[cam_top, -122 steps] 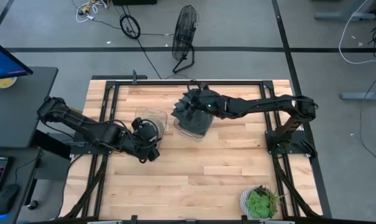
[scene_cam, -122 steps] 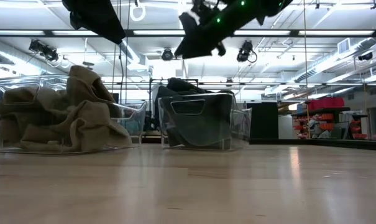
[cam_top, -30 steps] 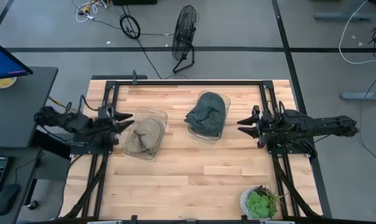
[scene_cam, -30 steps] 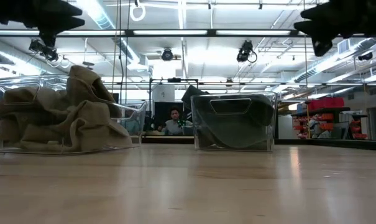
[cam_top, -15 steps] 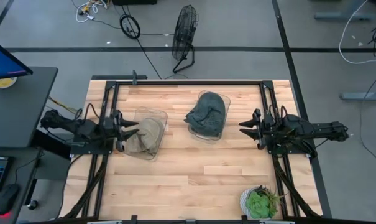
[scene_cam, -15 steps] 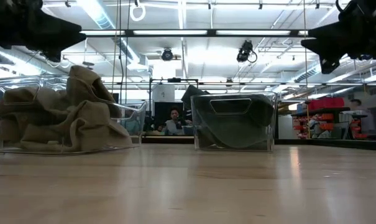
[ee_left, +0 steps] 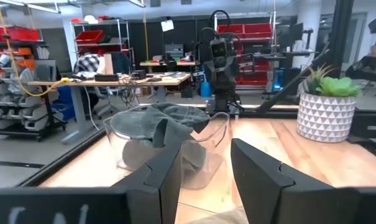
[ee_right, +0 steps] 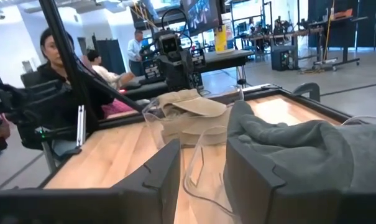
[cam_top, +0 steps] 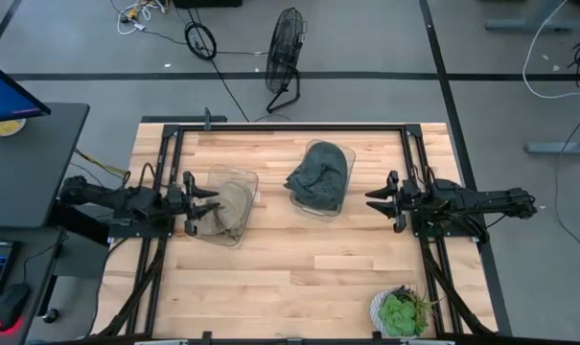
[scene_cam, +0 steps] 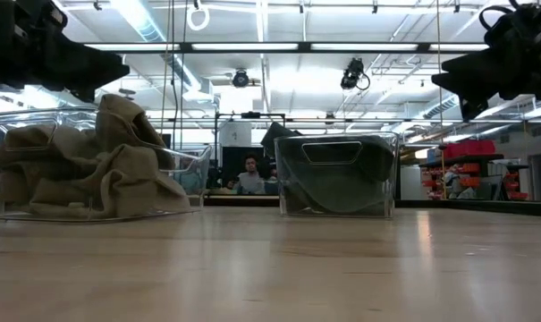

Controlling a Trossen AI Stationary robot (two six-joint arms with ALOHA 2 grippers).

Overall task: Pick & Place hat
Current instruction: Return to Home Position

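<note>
Brown cap (cam_top: 222, 209) heaped in left transparent bin (cam_top: 249, 182) near the table's (cam_top: 299, 278) left edge; blue cap (cam_top: 318, 175) in right transparent bin (cam_top: 318, 215) toward the far edge; cap count per heap indistinct. Left gripper (cam_top: 213, 201) at left edge, fingers parted, empty, tips overlapping the bin rim. Right gripper (cam_top: 370, 198) at right edge, likewise parted, empty.

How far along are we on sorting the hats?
Sorting looks done: brown caps fill the left bin, blue caps lie in the right bin, and no hat is loose on the table. In hand: nothing; the left arm and right arm sit at the table's sides, jaws open, empty. Left: only settling at home, if anything.
</note>
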